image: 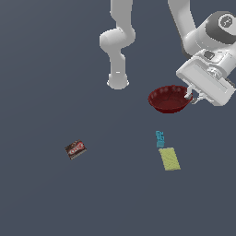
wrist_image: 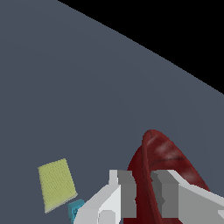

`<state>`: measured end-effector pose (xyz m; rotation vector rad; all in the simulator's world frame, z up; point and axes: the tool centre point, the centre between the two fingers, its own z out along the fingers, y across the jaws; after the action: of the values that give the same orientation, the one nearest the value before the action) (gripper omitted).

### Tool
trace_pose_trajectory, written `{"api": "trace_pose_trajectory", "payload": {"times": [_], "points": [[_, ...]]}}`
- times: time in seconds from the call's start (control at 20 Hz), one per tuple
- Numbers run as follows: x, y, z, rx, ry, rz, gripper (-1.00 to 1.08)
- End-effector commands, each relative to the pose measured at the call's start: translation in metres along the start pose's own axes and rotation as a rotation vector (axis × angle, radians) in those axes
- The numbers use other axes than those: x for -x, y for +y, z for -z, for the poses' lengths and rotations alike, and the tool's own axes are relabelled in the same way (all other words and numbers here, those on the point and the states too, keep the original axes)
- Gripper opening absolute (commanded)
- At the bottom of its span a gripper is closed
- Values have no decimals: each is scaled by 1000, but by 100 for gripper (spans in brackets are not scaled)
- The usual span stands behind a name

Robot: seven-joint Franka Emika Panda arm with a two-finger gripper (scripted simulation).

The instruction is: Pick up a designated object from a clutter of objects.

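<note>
- While the gripper [image: 192, 96] straddles the rim of the dark red bowl [image: 167, 98], one finger sits inside the wall and one outside; the wrist view shows the rim [wrist_image: 146, 183] running between the fingers [wrist_image: 126, 192].
- Both pads look pressed to the wall, so I judge the jaws clamped on it.
- Whether the bowl rests on the floor or hangs clear I cannot tell.
- To do the lift well, hold squeeze steady and rise straight, since a bowl held by one edge may tilt or slip.
- Well beyond the fingertips lie the yellow-green packet [image: 169, 159] and teal block [image: 160, 138]; the brown-red box [image: 75, 149] lies farther off.
</note>
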<state>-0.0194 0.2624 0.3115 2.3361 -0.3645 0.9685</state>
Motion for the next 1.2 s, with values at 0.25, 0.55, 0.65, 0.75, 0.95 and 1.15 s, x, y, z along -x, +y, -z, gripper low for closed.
{"api": "trace_pose_trajectory", "payload": {"times": [0.25, 0.55, 0.65, 0.75, 0.95, 1.15], "points": [[-31, 14, 61, 1, 1, -3, -100], [-44, 18, 85, 2, 4, -4, -100], [-47, 18, 89, 2, 5, -5, -100], [-48, 18, 90, 2, 6, -5, -100], [-47, 18, 89, 2, 6, -4, -100], [-53, 26, 94, 2, 6, -4, -100]]}}
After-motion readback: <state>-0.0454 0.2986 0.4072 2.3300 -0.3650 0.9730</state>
